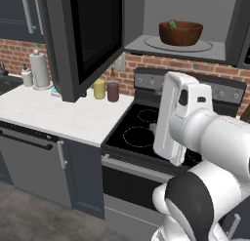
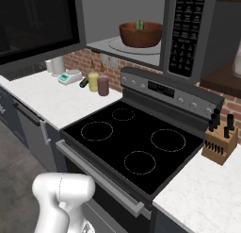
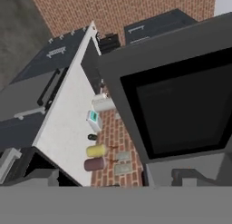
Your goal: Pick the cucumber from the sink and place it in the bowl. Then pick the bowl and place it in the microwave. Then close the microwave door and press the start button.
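Below the open microwave [image 1: 185, 35], the white arm [image 1: 195, 128] rises over the stove [image 2: 134, 142]; the tool itself cannot be made out, but its jaws stand spread wide, released, with nothing seen held. From the hand camera, rolled on its side, the door [image 3: 181, 105] with its black glass window lies close ahead, swung out over the desk [image 3: 68, 128]. Door stands open in both base views too, hanging out to the left of the cavity [image 1: 88, 35]. Inside the cavity the bowl [image 1: 180, 33] sits on the round turntable [image 1: 178, 45], upright. Cucumber [image 1: 173, 24] lies in the bowl, its green end showing above the rim; from the right it shows as a small green stub at the bowl's top [image 2: 139, 25]. Keypad [image 2: 184, 29] runs down the right side of the microwave front. On the white desk left of the stove: a yellow cup [image 1: 99, 89] and a maroon cup [image 1: 113, 91] just beside each other near the brick wall, a paper towel roll [image 1: 39, 69] and a small white bottle [image 1: 27, 76] further left, a small teal scale [image 2: 69, 77]. Right of the stove, a knife block [image 2: 219, 142] stands on the desk. Four burner rings on the stove, none occupied.
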